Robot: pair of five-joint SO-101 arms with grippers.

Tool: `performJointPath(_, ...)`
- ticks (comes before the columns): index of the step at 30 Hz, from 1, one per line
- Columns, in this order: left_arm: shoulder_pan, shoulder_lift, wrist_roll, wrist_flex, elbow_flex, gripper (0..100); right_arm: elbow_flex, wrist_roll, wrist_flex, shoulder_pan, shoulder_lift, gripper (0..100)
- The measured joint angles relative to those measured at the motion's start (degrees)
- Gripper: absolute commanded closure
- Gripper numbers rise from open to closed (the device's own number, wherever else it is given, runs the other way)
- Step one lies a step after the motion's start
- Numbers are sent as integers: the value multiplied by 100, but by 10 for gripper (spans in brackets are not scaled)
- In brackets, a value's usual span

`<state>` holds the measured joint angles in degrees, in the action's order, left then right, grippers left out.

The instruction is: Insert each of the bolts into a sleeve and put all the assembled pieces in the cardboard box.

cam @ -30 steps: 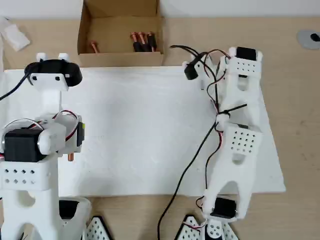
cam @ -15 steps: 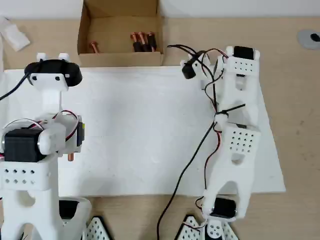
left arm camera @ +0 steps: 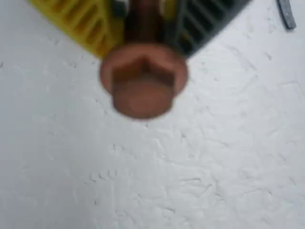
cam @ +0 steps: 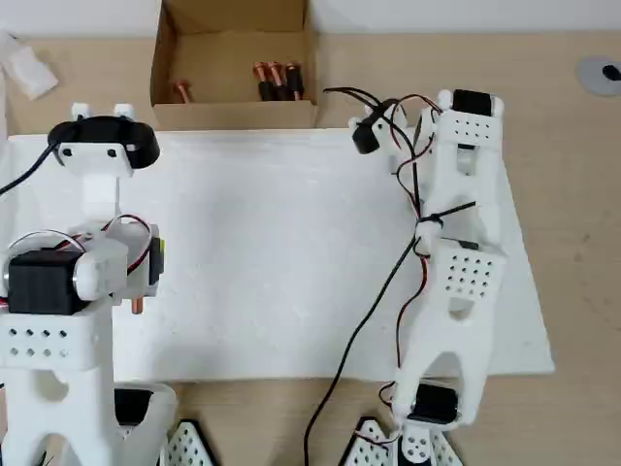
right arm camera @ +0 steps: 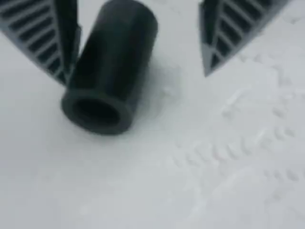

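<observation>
Gripping the copper bolt (left arm camera: 143,83) by its shank in my left fingers (left arm camera: 81,24), head outward above the white mat (left arm camera: 214,167), I have the right fingers (right arm camera: 43,33) wide astride the black sleeve (right arm camera: 112,67) lying there, which I judge rigid, light, roll-prone, best pinched across its barrel.

White textured mat (cam: 272,252) lies flat over the middle of the light wooden table (cam: 572,194); bare wood shows beyond its far, right and near edges. A small white blocky object (cam: 29,71) sits on the wood at the far left corner, off the mat. A grey round disc (cam: 599,75) with a dark spot lies at the far right, cut off by the frame edge.
</observation>
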<state>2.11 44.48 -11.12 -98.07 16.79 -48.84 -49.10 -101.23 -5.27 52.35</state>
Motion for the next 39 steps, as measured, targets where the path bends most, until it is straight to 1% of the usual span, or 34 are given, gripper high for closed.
performJointPath(2,0,0,0,0,0,994,0,0,0,0,0,816)
performJointPath(3,0,0,0,0,0,994,0,0,0,0,0,834)
performJointPath(4,26,0,0,0,0,994,0,0,0,0,0,873)
performJointPath(6,114,0,0,0,0,994,0,9,0,0,0,982)
performJointPath(7,149,0,0,0,0,994,0,9,0,18,0,991)
performJointPath(8,185,0,0,0,0,994,0,9,0,35,0,974)
performJointPath(10,211,0,0,0,0,994,9,9,0,97,9,991)
performJointPath(16,211,0,0,0,0,994,9,9,0,114,9,989)
performJointPath(19,211,0,0,0,0,995,9,149,0,114,9,989)
performJointPath(22,211,0,0,0,0,995,-211,475,0,123,26,989)
performJointPath(26,229,0,0,0,-70,995,-747,1327,0,132,-132,989)
performJointPath(28,229,-9,0,0,-308,995,-923,1609,0,132,-563,989)
performJointPath(32,229,-9,0,0,-826,995,-818,2075,0,141,-1960,989)
performJointPath(36,229,0,0,0,-993,995,123,2998,0,220,-3719,989)
performJointPath(39,229,0,0,0,-1002,995,1116,3587,0,519,-5055,989)
